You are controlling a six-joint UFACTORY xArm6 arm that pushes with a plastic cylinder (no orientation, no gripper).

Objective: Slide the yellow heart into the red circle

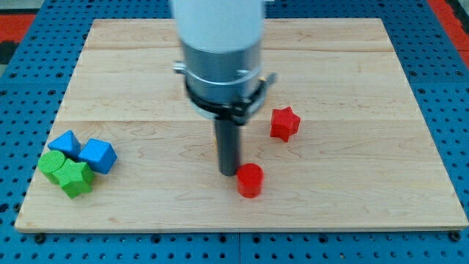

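The red circle [250,180], a short red cylinder, stands on the wooden board [352,88] a little below the view's middle. My tip [229,173] rests on the board just to the left of it, nearly touching; I cannot tell if they touch. Only slivers of yellow show beside the arm, perhaps parts of the yellow heart; the arm's wide grey body may hide part of the board behind it.
A red star block [284,123] lies up and to the right of the red circle. At the board's left, two blue blocks [65,144] [98,155] and two green blocks [50,166] [75,177] sit in a tight cluster. Blue pegboard surrounds the board.
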